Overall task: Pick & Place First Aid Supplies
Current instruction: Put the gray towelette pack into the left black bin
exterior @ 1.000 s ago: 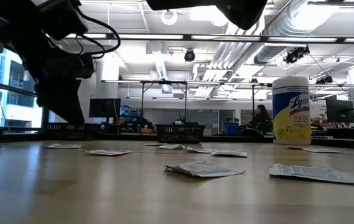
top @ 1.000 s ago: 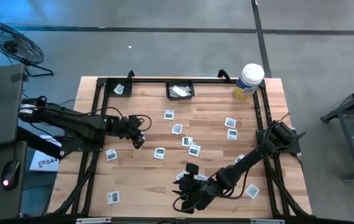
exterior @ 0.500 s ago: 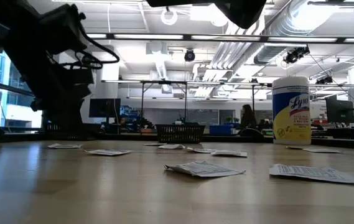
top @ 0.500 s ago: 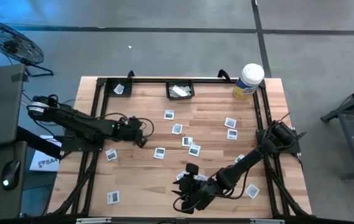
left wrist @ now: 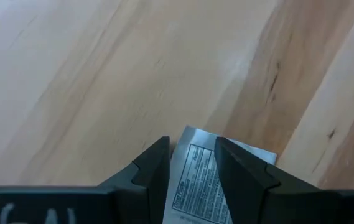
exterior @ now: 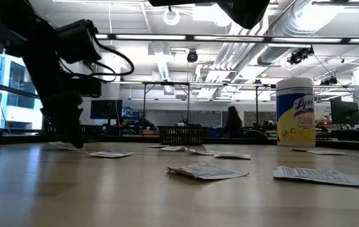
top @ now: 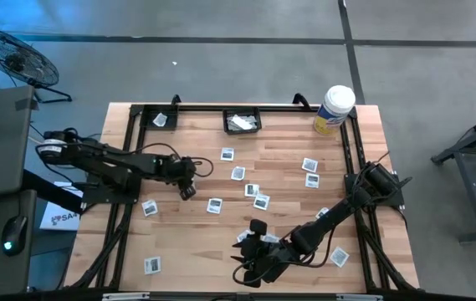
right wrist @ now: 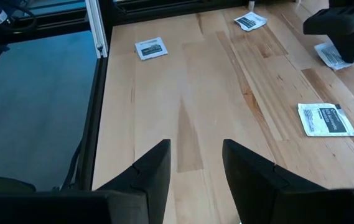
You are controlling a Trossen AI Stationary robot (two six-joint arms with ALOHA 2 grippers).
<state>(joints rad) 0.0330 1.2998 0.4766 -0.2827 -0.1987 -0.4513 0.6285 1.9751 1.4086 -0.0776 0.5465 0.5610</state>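
Well, at left-centre of the high view the left gripper (top: 187, 191) reaches for a packet (left wrist: 204, 174) low over the tabletop (top: 279, 159); thin foil could slip. Lower centre, the right gripper (right wrist: 195, 165) waits, parted and empty

A wooden table (top: 288, 163) carries a black basket (top: 242, 122) at its far edge, packets (top: 238, 173) scattered in front of the basket, and a white tub (top: 334, 109) to the basket's right at the corner.
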